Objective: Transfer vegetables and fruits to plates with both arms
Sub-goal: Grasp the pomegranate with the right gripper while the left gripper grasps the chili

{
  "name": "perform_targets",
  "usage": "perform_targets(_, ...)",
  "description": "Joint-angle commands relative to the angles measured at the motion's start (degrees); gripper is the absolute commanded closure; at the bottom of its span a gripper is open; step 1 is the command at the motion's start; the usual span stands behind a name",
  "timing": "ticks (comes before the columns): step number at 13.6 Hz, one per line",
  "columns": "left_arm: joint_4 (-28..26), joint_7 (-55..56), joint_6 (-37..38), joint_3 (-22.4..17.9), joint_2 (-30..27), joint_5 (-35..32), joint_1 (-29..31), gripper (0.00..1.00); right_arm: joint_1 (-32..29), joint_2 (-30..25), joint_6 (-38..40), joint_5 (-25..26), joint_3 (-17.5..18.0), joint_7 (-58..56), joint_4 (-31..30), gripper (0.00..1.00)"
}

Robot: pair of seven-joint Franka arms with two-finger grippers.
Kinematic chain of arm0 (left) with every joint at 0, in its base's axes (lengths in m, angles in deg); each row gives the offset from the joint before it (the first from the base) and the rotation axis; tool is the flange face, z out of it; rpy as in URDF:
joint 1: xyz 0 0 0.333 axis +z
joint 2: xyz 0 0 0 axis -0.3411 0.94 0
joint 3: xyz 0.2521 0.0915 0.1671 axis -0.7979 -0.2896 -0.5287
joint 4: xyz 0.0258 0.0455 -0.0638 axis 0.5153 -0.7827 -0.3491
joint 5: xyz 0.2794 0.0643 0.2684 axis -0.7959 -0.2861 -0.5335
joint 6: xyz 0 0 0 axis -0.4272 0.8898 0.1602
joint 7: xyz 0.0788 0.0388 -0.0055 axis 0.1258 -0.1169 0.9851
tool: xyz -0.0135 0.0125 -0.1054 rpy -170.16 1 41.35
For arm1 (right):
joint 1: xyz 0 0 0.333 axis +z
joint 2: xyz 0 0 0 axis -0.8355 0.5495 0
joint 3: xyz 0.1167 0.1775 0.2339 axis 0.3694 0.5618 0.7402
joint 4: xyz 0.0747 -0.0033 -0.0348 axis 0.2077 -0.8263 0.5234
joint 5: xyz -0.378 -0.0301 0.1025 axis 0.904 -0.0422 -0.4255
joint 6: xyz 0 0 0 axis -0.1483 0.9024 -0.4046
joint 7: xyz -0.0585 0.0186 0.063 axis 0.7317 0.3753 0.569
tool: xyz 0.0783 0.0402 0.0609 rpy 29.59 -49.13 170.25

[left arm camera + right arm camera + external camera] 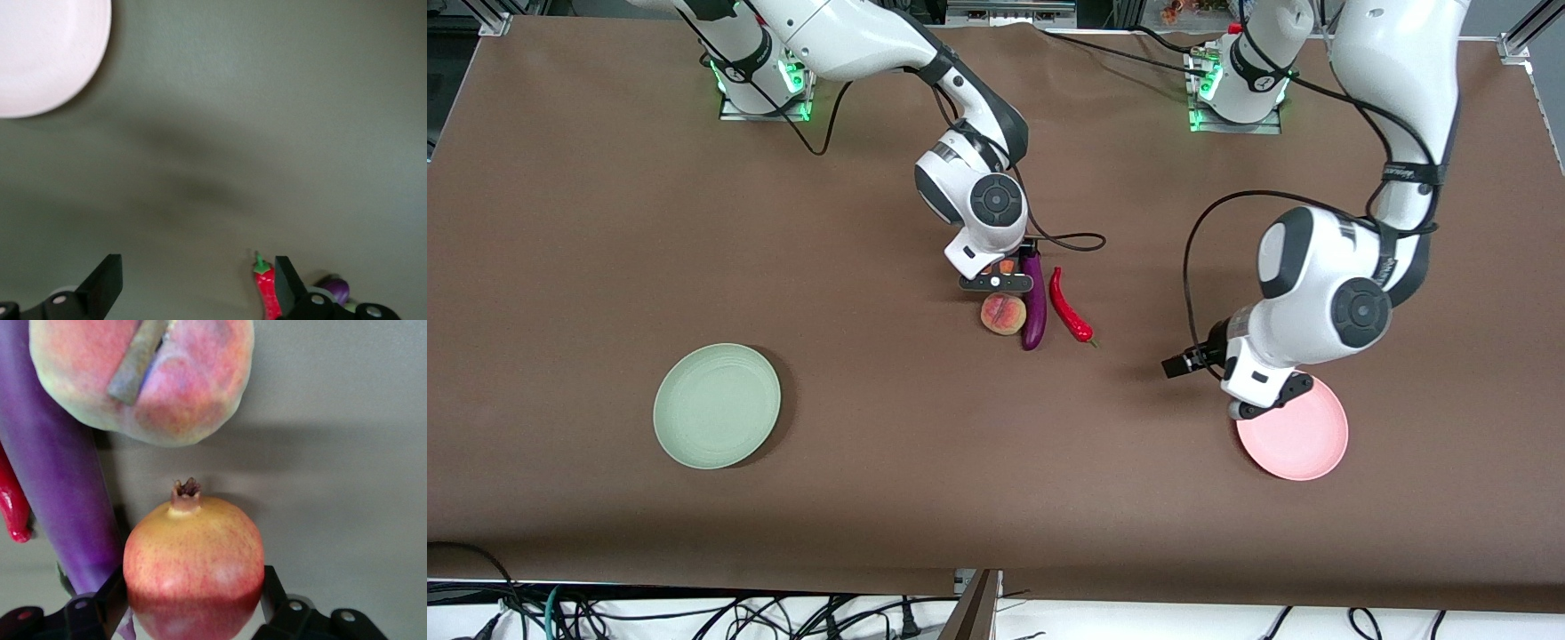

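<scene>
red-yellow fruit (193, 577) — it sits between the fingers of my right gripper (1000, 283), which flank it on both sides and look closed on it, low at the middle of the table. it lies just beside the eggplant (1033, 302), with the peach (1003, 314) nearer the front camera and the chili pepper (1069, 307) toward the left arm's end. to do this step well, i judge i should lift straight up before travelling to the green plate (717, 405), so the fruit does not nudge the eggplant or peach. my left gripper (193, 283) hangs with fingers spread and empty, beside the pink plate (1303, 440) — moving.
</scene>
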Motion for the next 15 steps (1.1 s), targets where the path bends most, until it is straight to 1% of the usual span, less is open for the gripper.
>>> perform_targets(1, 0.95, 8.79, -2.66, -0.59, 2.43, 1.22, -3.31, 0.00, -1.32, -4.27, 5.23, -0.84, -0.52, -2.52, 0.10, 0.92)
perform_targets(2, 0.95, 11.09, -2.76, -0.59, 3.14, 1.13, -4.28, 0.00, -3.15, -6.03, 8.48, -0.93, -0.52, -4.79, 0.27, 0.92)
perform_targets(4, 0.86, 12.25, -2.85, -0.59, 4.46, 1.13, -5.78, 0.00, -7.89, -9.20, 15.34, -0.93, -0.61, -11.90, 0.36, 0.92)
perform_targets(6, 0.86, 12.78, -3.11, -0.59, 6.04, 1.30, -7.97, 0.00, -14.91, -10.62, 20.88, -0.84, -0.87, -21.46, 0.80, 0.92)
perform_targets(7, 0.51, 13.21, -3.90, -0.59, 7.09, 1.22, -9.54, 0.00, -19.04, -10.71, 22.73, -0.76, -0.87, -26.91, 1.15, 0.92)
perform_targets(9, -1.41, 15.14, -6.70, -0.59, 8.06, 1.30, -12.45, 0.00, -27.22, -10.53, 22.84, 0.29, -0.96, -36.33, 1.15, 0.92)
perform_targets(10, -2.56, 15.50, -7.85, -0.59, 8.07, 1.30, -12.98, 0.00, -29.95, -10.10, 22.41, 2.39, -1.05, -40.46, 1.15, 0.92)
perform_targets(11, -3.00, 15.59, -9.16, -0.50, 8.24, 1.30, -13.94, 0.06, -32.33, -9.83, 21.44, 6.67, -1.05, -43.02, 1.15, 0.92)
perform_targets(12, -3.18, 16.11, -10.57, -0.50, 9.29, 1.30, -15.26, 0.19, -34.96, -9.13, 19.43, 9.76, -1.05, -44.01, 1.15, 0.91)
perform_targets(13, -3.36, 17.95, -11.89, -0.50, 9.82, 1.30, -16.40, 0.34, -37.16, -8.43, 17.15, 10.92, -1.05, -44.54, 1.15, 0.91)
perform_targets(14, -3.71, 18.40, -12.86, -0.50, 10.52, 1.04, -17.20, 0.46, -38.93, -7.81, 14.87, 11.11, -1.05, -46.54, 1.15, 0.91)
perform_targets(15, -3.97, 18.06, -13.56, -0.59, 11.14, 0.52, -18.25, 0.64, -41.03, -6.85, 12.15, 11.02, -1.05, -48.57, 1.15, 0.91)
